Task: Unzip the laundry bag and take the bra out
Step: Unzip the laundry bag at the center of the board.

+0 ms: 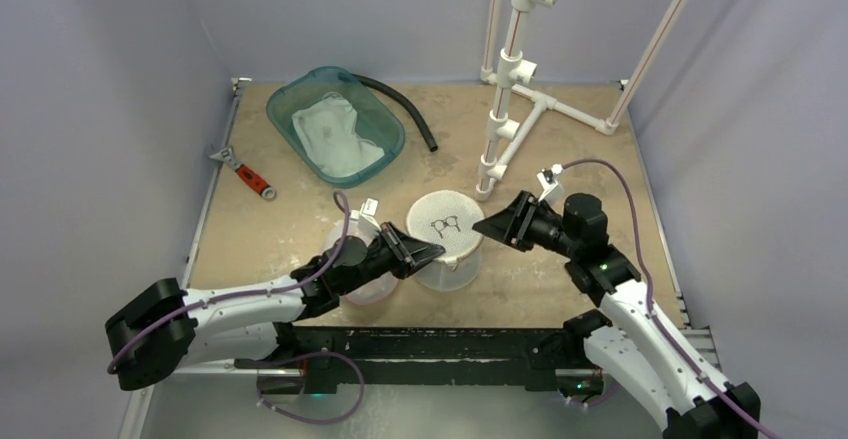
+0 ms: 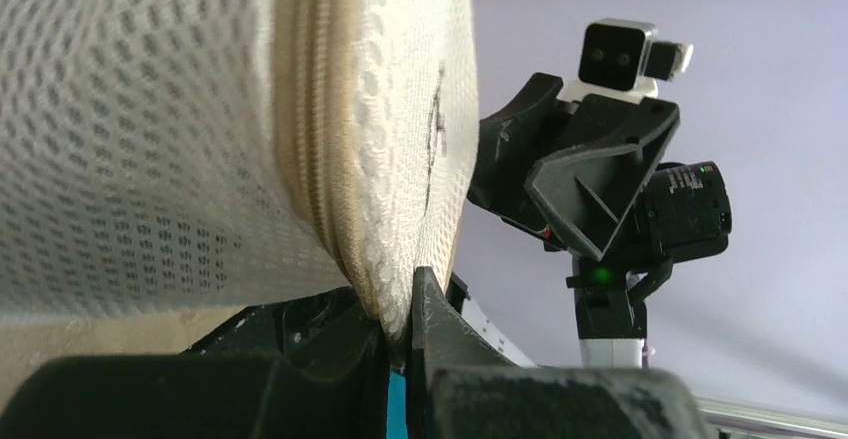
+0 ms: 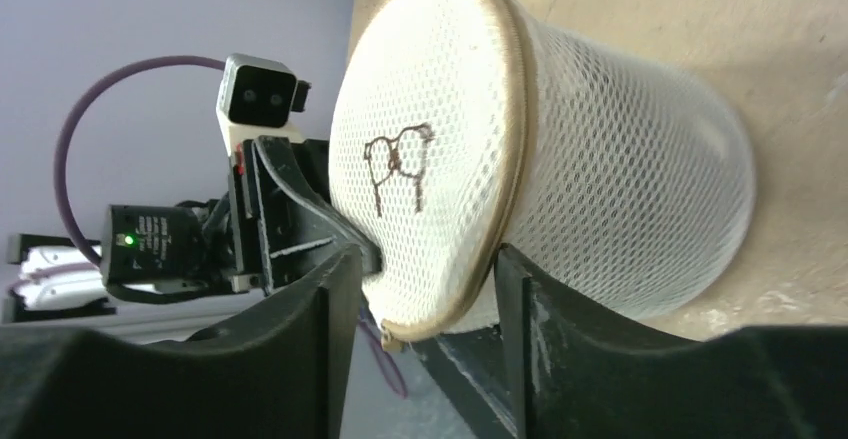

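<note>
The laundry bag (image 1: 445, 224) is a white mesh cylinder standing mid-table, with a bra drawing on its round lid (image 3: 420, 139). A tan zipper (image 2: 315, 139) runs round the lid's rim and looks closed. My left gripper (image 2: 400, 334) is shut on the rim fabric at the lid's front edge. My right gripper (image 3: 425, 269) is open at the lid's right edge (image 1: 480, 227), its fingers straddling the rim. The small zipper pull (image 3: 392, 339) hangs between them, untouched. The bra itself is hidden.
A teal tub (image 1: 380, 119) holding white cloth sits at the back left, with a black hose (image 1: 405, 109) beside it. A red-handled wrench (image 1: 247, 172) lies by the left edge. A white PVC pipe frame (image 1: 510, 89) stands just behind the bag.
</note>
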### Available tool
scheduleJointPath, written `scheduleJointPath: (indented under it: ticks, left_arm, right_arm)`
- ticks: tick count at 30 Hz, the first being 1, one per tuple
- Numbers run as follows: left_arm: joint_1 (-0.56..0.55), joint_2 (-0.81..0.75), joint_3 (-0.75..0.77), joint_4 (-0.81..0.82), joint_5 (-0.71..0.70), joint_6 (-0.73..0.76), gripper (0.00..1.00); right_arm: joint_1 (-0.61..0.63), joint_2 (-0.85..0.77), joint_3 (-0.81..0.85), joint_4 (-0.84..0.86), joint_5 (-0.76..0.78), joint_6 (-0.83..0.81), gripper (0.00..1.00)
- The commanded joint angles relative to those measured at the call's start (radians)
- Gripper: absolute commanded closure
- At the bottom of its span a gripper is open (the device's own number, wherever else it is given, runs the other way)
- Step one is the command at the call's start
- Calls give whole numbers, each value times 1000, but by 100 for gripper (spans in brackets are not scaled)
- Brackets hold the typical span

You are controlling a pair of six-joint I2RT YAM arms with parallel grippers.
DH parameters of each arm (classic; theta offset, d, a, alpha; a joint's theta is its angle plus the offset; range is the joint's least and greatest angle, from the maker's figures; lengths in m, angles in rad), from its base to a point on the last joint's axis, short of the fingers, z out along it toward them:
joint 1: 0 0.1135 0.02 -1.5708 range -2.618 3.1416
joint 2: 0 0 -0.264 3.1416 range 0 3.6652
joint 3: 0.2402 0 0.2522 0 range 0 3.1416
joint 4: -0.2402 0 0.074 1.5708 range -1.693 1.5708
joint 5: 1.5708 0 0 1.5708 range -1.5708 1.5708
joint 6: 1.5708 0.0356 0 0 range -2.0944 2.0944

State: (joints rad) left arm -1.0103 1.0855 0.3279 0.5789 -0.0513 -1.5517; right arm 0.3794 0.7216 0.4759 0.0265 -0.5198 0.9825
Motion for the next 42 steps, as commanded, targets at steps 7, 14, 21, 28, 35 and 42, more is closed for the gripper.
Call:
scheduleJointPath:
  ticks: [7,14,21,28,35,42]
  left_arm:
    - [-5,-229,70,-254,-293,-15,100]
    - [-3,-138,156,-260,-366,26,100]
    - [-4,-85,132,-174,-358,15,100]
    - [-4,-93,117,-197,-366,7,100]
    - [-4,-107,114,-232,-360,5,100]
    - [-4,-115,115,-237,-354,8,100]
  right_arm:
    - [27,-85,250,-296,120,-402,42]
    - [313,-30,313,-320,400,-375,45]
    - [491,16,287,-263,581,-321,46]
    - [630,114,260,-192,738,-270,51]
    - [647,190,283,-153,768,-254,61]
    - [656,255,301,-150,802,-232,65]
